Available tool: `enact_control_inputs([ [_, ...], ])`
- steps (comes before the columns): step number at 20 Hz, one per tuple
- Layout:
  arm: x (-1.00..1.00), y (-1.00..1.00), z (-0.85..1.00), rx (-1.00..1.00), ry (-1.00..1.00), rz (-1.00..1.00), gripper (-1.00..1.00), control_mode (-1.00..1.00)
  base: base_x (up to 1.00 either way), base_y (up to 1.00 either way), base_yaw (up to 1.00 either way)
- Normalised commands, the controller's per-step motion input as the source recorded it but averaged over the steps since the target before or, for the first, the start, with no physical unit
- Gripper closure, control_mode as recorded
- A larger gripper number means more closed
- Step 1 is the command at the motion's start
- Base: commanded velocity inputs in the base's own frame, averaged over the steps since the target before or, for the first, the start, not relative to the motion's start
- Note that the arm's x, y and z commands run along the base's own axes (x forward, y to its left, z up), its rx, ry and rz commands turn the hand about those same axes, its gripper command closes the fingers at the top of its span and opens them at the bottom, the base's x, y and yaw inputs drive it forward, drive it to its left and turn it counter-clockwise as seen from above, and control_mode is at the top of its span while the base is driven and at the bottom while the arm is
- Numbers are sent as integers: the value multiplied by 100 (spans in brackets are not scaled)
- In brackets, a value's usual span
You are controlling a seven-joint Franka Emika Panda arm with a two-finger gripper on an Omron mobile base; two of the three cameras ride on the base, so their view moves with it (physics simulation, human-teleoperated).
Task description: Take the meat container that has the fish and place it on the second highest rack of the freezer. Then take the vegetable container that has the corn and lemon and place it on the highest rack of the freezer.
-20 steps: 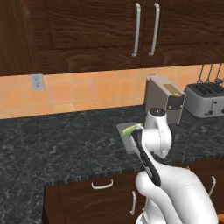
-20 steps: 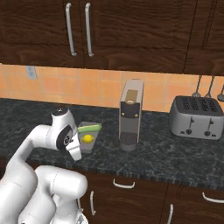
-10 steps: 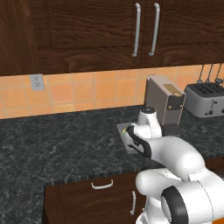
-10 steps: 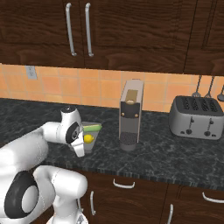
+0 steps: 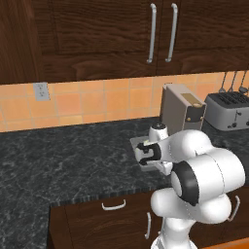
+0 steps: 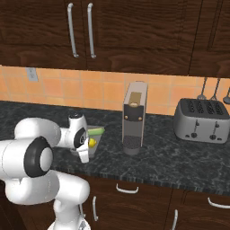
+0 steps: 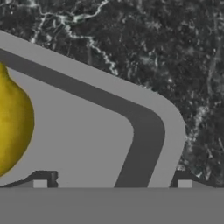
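The vegetable container (image 7: 168,131) is a grey tray on the dark counter; its near rim (image 5: 137,143) shows beside my hand. The yellow lemon (image 7: 13,122) lies inside it at the left of the hand view, and shows again as the lemon (image 6: 92,142) next to the green corn (image 6: 97,130). My gripper (image 7: 111,183) hangs open just above the container's corner, one fingertip over the tray floor and the other outside the rim. From the base views the gripper (image 5: 145,156) (image 6: 85,152) points down onto the tray. The meat container, the fish and the freezer are out of view.
A tall beige coffee machine (image 5: 182,109) (image 6: 134,117) stands just right of the tray, and a silver toaster (image 5: 228,111) (image 6: 200,120) sits further right. Dark wall cabinets hang above. The counter's front edge (image 5: 112,197) runs close below the tray.
The arm has folded forward and the hand has dropped lower over the tray. The jaws stayed open.
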Motion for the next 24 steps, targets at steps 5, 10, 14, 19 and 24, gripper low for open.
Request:
enact_control_inputs([
  [5, 4, 3, -49, 0, 0, -3, 100, -100, 0, 0, 0],
  [10, 0, 0, -35, 0, -5, -5, 100, -100, 0, 0, 0],
  [14, -9, 0, -4, 0, -18, -11, 100, -100, 0, 0, 0],
  [19, -7, 0, 6, 0, -18, -12, 100, -100, 0, 0, 0],
  [24, 0, 0, 64, 0, -1, -7, 100, -100, 0, 0, 0],
])
